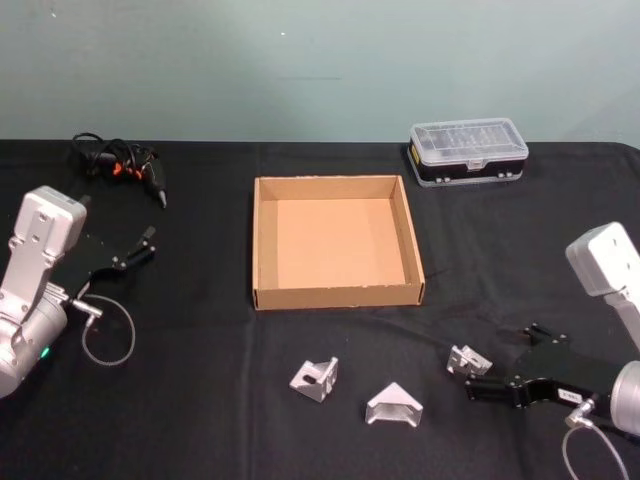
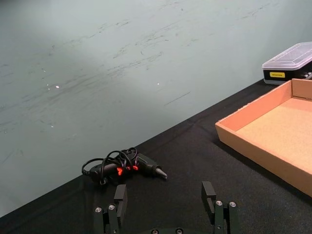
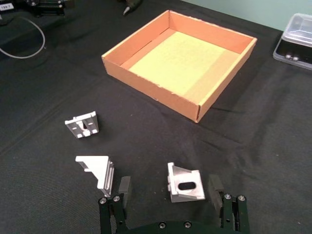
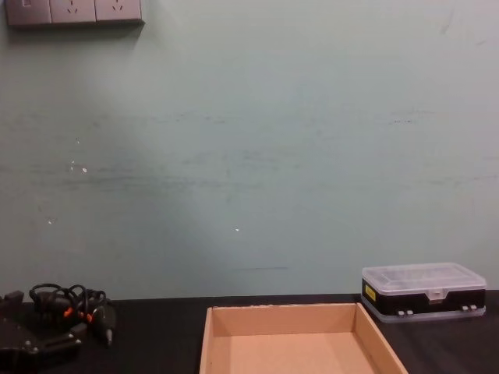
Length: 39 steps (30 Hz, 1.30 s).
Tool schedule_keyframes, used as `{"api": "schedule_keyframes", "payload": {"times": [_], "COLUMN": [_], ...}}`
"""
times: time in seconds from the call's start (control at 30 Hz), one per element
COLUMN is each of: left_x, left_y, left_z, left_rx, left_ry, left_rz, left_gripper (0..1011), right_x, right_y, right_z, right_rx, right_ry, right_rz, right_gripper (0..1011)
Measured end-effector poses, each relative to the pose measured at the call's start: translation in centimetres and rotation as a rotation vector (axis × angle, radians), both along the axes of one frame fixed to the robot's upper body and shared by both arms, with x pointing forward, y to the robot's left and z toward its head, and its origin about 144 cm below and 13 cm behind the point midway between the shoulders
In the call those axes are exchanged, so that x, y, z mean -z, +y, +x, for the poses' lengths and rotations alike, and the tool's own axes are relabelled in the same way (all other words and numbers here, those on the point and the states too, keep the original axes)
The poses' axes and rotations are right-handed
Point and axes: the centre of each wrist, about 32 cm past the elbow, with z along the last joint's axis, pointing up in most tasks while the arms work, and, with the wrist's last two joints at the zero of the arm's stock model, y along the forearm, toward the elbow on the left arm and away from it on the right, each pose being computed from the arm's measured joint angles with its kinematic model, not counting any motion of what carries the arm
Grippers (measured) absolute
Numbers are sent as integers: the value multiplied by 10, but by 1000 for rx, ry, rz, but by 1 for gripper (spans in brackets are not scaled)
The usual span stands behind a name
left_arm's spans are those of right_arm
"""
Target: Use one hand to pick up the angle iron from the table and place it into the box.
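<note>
Three angle irons in all, every one lying on the black tabletop point(image 1: 200, 420) on the near side of the box point(image 1: 335, 296): left angle iron point(image 1: 315, 379), middle angle iron point(image 1: 394, 407), right angle iron point(image 1: 468, 360). All three set apart from each other and well short of the box's front wall. One box, tan cardboard, open-topped, floor bare. One black case point(image 1: 468, 152) with a clear lid, just beyond the box's far right corner. One tangle of black cable point(image 1: 118, 160) with orange marks, at the far left of the tabletop.

Two grippers. Right gripper point(image 3: 169, 189) at the near right, aimed toward the box, jaws spread wide and holding nothing. In the right wrist view, right angle iron framed between the two fingers point(image 3: 124, 187), nearer to one than to the other; contact with either not to be made out. Middle angle iron just outside the jaws, beside the farther finger. Left gripper point(image 2: 165, 197) off at the left of the tabletop, pointed toward the cable, jaws likewise wide apart and empty.
</note>
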Motion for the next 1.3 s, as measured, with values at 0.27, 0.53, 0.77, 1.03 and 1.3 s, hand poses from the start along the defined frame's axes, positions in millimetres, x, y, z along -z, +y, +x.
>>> {"api": "schedule_keyframes", "payload": {"times": [0.27,0.53,0.77,1.03,1.3], "left_x": [0,0,0,0,0], "left_y": [0,0,0,0,0], "left_z": [0,0,0,0,0], "left_rx": [0,0,0,0,0], "left_ry": [0,0,0,0,0], "left_rz": [0,0,0,0,0], "left_gripper": [1000,1000,1000,1000,1000], "right_x": [11,20,25,29,30], "right_y": [9,14,15,14,13], "right_z": [5,11,15,16,15], "right_rx": [-4,6,14,16,20], "right_ry": [1,0,-4,-5,-5], "right_rz": [-12,-23,-30,-32,-33], "right_gripper": [1000,1000,1000,946,749]}}
